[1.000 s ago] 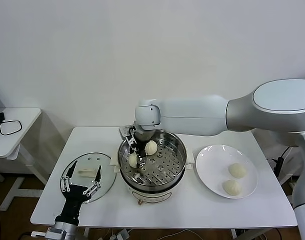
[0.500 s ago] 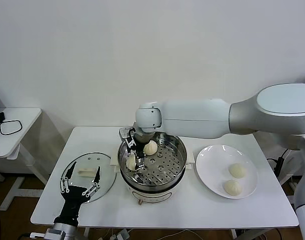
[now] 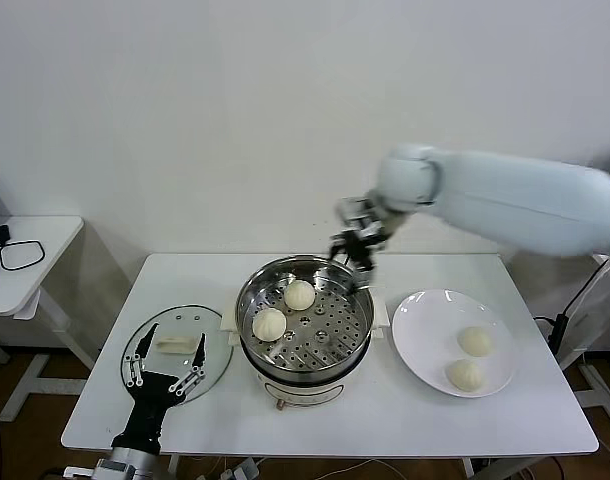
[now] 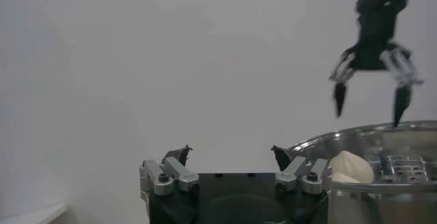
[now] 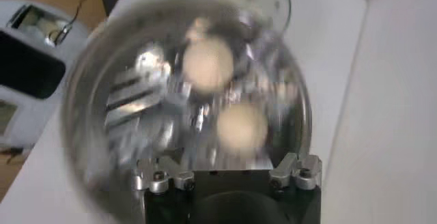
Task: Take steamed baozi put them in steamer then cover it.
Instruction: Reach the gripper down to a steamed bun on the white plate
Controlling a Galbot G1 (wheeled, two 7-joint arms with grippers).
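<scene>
The steamer point(image 3: 305, 370) stands mid-table, and two baozi point(image 3: 299, 294) point(image 3: 270, 323) lie on its perforated tray. Two more baozi point(image 3: 475, 341) point(image 3: 465, 374) rest on the white plate point(image 3: 425, 320) to its right. My right gripper point(image 3: 353, 255) hangs open and empty above the steamer's far right rim. In the right wrist view it point(image 5: 231, 157) looks down on both buns point(image 5: 208, 65) point(image 5: 242, 126) in the blurred pot. My left gripper point(image 3: 165, 360) waits open at the front left. The left wrist view shows its spread fingertips point(image 4: 179, 154) beside the steamer point(image 4: 382, 143).
A round glass lid point(image 3: 210, 340) with a white handle lies flat on the table left of the steamer, just beyond my left gripper. A small white side table point(image 3: 25, 260) with a cable stands at the far left. A wall runs behind the table.
My right gripper opened and left the second baozi on the tray's left side. It then rose out of the steamer and swung up toward the right.
</scene>
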